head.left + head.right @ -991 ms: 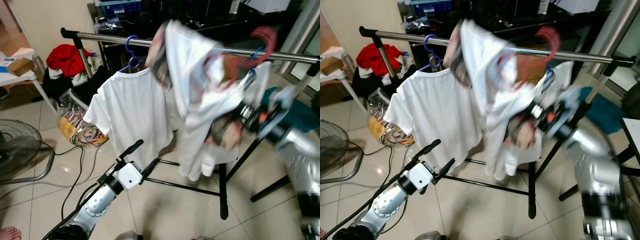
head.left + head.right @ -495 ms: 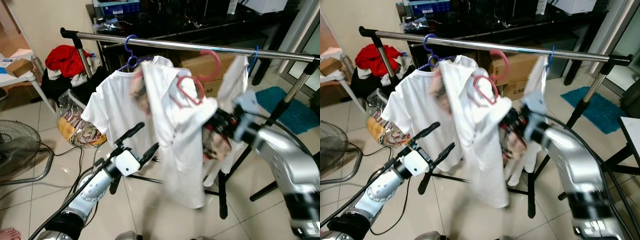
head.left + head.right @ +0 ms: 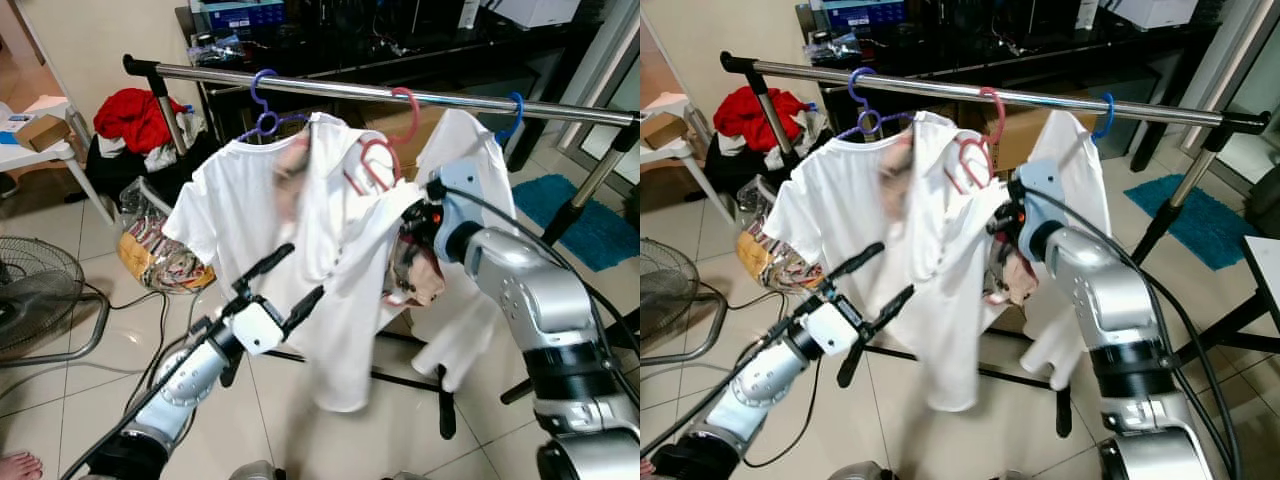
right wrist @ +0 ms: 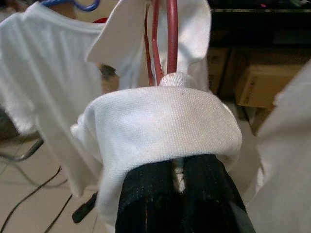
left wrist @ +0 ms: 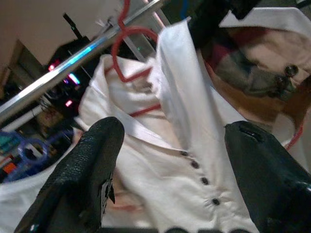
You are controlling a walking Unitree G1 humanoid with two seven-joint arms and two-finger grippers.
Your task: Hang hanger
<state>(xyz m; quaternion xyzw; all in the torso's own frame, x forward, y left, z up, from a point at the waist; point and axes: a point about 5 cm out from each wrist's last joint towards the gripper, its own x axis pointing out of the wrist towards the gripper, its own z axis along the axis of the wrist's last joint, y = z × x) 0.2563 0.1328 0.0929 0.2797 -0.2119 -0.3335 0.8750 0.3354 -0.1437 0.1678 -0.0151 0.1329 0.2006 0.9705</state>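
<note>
Pale glossy floor tiles (image 3: 90,390) underlie a garment rack whose silver rail (image 3: 330,90) runs across the room on black legs; behind it stand a dark cabinet (image 3: 400,45) and a brown cardboard box (image 3: 1015,145) whose print is too small to read. At the robot's left are a heap of red cloth (image 3: 135,115), a clear bag of mixed items (image 3: 150,250), a floor fan (image 3: 35,300) and the corner of a white counter (image 3: 30,150); a teal mat (image 3: 585,215) lies at the right. Two hangers hook over the rail: one purple hanger (image 3: 263,100) carrying a white T-shirt (image 3: 235,215), one blue hanger (image 3: 513,115) carrying a second white garment (image 3: 480,250); between them is the red hanger (image 3: 405,115), whose hook is in front of the rail, not yet over it, while a white buttoned shirt (image 3: 345,300) droops from it (four dark buttons are countable in the left wrist view). The right pincer (image 4: 182,204) is closed tight on a fold of that shirt's shoulder cloth just below the red hanger's wires, the arm raised in front of the rail. The left pincer (image 3: 280,285) is spread wide, holding nothing, its two black fingers (image 5: 82,174) just in front of the shirt's lower front. A bare foot of a person (image 3: 15,466) shows at the floor's edge.
</note>
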